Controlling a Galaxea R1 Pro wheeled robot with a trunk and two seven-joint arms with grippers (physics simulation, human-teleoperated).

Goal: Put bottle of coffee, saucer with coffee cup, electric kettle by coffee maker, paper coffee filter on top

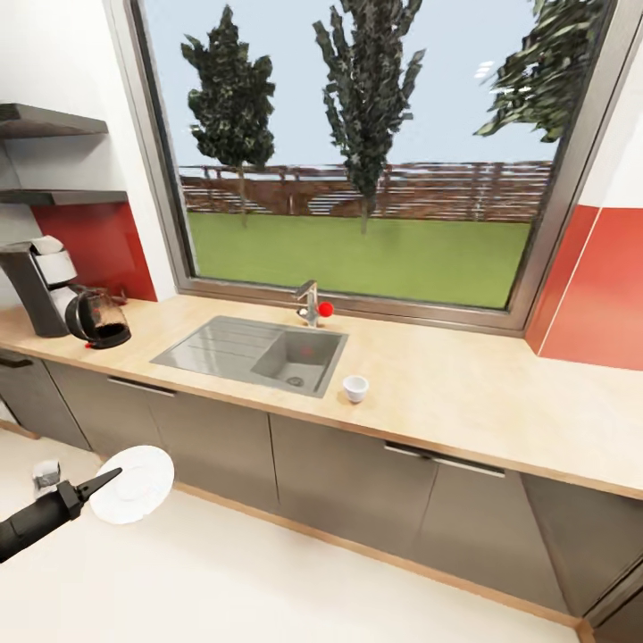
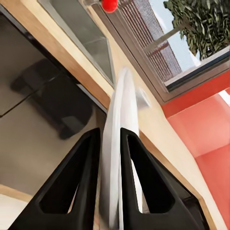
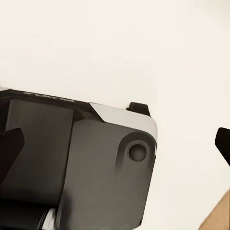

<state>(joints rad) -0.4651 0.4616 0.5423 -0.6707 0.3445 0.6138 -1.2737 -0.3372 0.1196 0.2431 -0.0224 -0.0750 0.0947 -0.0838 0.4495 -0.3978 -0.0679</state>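
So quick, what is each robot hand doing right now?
Left hand: closed on the saucer, held out in front of the kitchen countertop.
Right hand: cannot be told; its fingers sit at the edges of the right wrist view.

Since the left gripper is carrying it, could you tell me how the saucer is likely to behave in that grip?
The saucer looks thin, stiff and glossy, so it may slip. The left gripper pinches only its rim, so it could pivot. Probably fragile if dropped over the floor.
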